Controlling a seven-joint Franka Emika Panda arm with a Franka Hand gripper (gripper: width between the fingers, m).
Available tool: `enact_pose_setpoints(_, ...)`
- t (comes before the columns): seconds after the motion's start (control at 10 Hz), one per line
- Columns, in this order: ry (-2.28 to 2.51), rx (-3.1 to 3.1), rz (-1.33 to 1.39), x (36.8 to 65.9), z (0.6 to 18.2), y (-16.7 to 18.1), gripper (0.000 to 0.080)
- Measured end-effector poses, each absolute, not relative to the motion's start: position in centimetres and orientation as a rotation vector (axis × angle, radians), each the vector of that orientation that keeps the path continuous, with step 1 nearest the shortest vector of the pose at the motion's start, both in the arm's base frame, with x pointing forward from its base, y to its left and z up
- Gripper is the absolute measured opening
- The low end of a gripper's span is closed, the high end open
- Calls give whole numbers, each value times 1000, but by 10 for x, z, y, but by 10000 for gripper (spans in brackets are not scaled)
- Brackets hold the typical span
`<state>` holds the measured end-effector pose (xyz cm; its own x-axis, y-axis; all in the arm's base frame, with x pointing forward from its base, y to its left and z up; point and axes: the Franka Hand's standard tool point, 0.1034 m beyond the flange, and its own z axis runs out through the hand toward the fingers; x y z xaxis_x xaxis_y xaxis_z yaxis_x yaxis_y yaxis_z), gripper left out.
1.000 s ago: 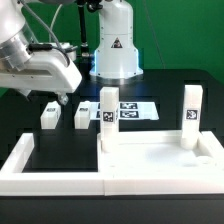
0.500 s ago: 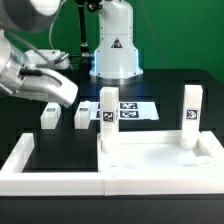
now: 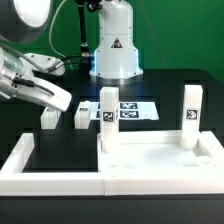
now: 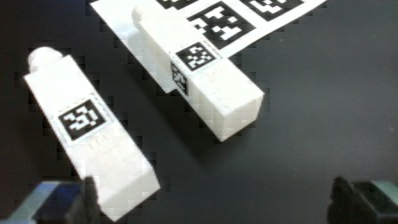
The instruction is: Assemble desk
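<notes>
Exterior view: wide white plastic rimmed desk panel (image 3: 150, 162) flat on black table (image 3: 60, 138); two white tagged block legs upright in its far corner sockets, one leg (image 3: 107, 115) on the exterior view's left, other leg (image 3: 190, 112) on its right; two loose white legs (image 3: 48, 117) (image 3: 82, 115) lie beside the marker board (image 3: 130, 108); gripper (image 3: 58, 100) hovers over them.
Wrist view: jaws spread wide, gripping nothing; one loose leg's end just beside a fingertip (image 4: 63, 200).

one desk panel (image 3: 160, 168), four block legs (image 3: 108, 113), one marker board (image 3: 134, 108), one border wall (image 3: 50, 182).
</notes>
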<state>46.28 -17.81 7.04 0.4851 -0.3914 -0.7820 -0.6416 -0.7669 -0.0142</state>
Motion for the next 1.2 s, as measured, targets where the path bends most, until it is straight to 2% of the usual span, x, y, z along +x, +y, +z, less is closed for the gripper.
enact_pose_setpoints(0.2, 871, -2469, 1135, 457, 65, -169, 649)
enact_pose_setpoints(0.5, 901, -2442, 1218, 427, 47, -147, 649)
enact_pose_setpoints(0.9, 909, -2444, 1227, 427, 46, -144, 649)
enact_pose_setpoints(1.2, 952, -2398, 1296, 405, 35, -139, 649)
